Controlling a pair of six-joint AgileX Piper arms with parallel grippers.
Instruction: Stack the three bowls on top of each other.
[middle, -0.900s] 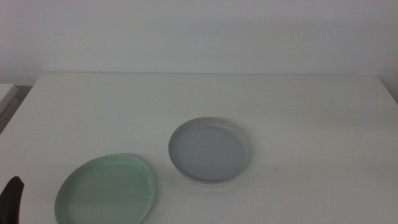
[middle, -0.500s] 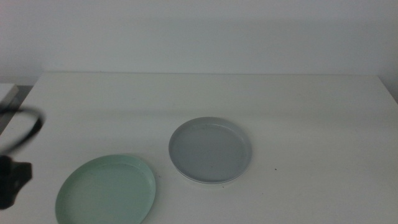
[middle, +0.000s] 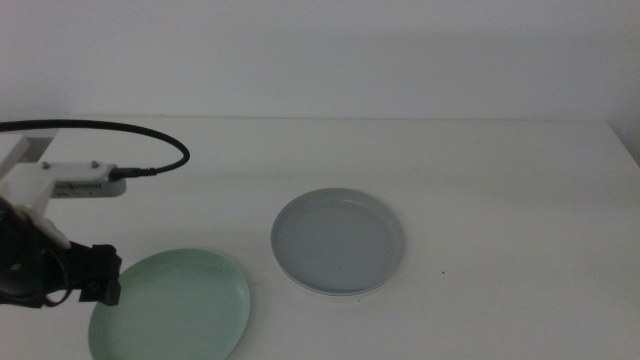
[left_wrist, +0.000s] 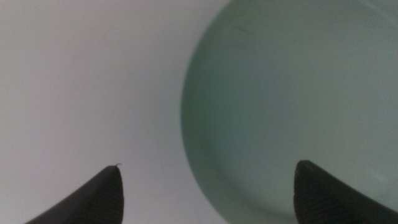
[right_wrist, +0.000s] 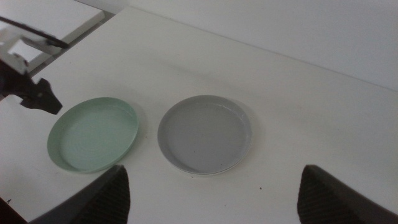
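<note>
We see a white table (middle: 480, 170) with a matte top, set against a plain pale wall (middle: 320, 50); its far edge runs straight across the middle view, and its right corner shows near the picture's edge. A small dark speck lies on the table just right of the grey bowl (middle: 338, 242). That bowl sits near the table's centre, and a thin white rim peeks out beneath its near edge, so it appears to rest on the white bowl (middle: 325, 293), though we cannot tell more of that one. The mint green bowl (middle: 170, 305) lies alone to the left and nearer the camera, close to the stack but apart from it.

The left gripper (middle: 95, 280) comes in from the left, low over the green bowl's left rim, a black cable looping above the arm. In its wrist view the jaws stand wide apart, one over bare table, one over the bowl, holding nothing.

The right gripper (right_wrist: 211, 199) hangs high above the table, jaws spread wide and empty.
</note>
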